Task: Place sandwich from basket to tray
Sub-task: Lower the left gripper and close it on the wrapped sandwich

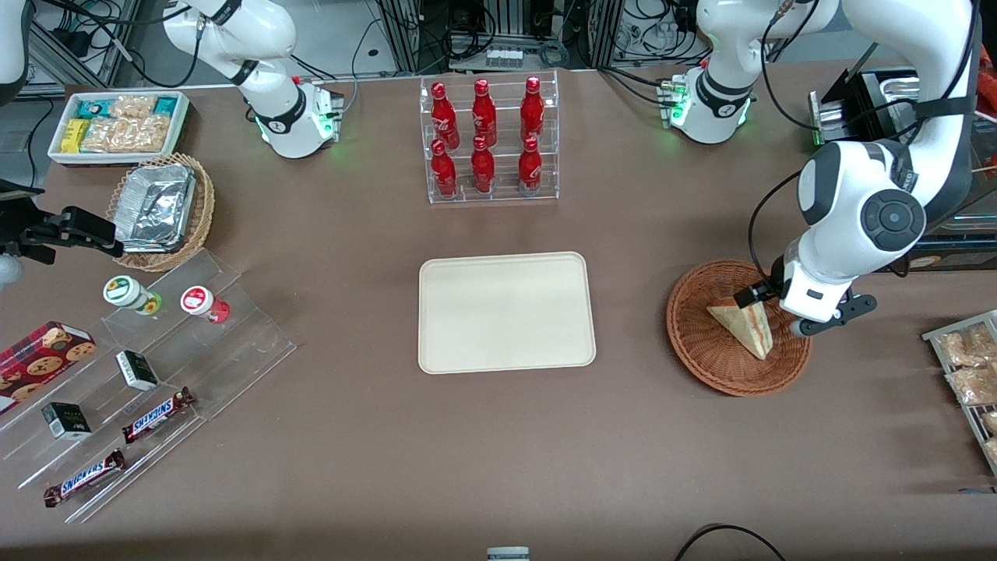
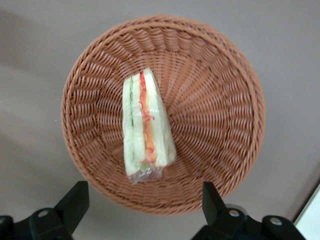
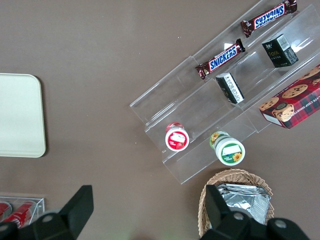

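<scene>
I am hovering my gripper [image 2: 141, 205] above the basket [image 1: 705, 351], toward the working arm's end of the table, with my jaws spread wide and holding nothing; both fingertips [image 2: 75, 197] are showing apart in the wrist view, over the basket's rim rather than around anything. The sandwich [image 2: 146, 127] is lying inside the basket, resting on the woven floor near its middle, with its cut side turned up toward my camera so that I am seeing the cream bread and the red and green filling layers. It appears to be wrapped in thin clear film, bunched at the wider end. I am judging it to be light and soft: the bread will probably squash if I squeeze hard, and the film may be a little slippery against my pads. I am thinking the best hold is across the two flat bread faces, about midway along the wedge, closing gently so the layers are pressed together rather than pushed apart; gripping along the tapering ends would likely let it slide out. The tray [image 1: 506, 312] is lying flat near the table's middle, well apart from the basket, and the sandwich is not yet lifted.
</scene>
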Robot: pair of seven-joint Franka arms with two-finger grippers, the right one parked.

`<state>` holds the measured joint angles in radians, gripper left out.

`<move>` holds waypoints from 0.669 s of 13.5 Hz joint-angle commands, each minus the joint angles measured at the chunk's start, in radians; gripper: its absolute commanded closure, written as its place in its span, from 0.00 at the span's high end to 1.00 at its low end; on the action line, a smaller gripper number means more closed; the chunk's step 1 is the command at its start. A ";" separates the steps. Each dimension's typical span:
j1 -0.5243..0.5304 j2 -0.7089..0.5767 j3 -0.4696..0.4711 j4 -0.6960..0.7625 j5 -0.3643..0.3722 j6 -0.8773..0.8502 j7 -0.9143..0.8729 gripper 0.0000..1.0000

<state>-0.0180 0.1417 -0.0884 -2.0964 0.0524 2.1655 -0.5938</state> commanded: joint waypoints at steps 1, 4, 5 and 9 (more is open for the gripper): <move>-0.003 -0.008 0.001 -0.075 0.015 0.129 -0.106 1.00; 0.000 -0.002 0.004 -0.126 0.015 0.233 -0.112 1.00; 0.000 0.008 0.006 -0.126 0.015 0.237 -0.112 1.00; 0.000 0.042 0.009 -0.136 0.067 0.266 -0.110 1.00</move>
<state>-0.0168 0.1650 -0.0854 -2.2221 0.0863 2.3906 -0.6815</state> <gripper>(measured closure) 0.000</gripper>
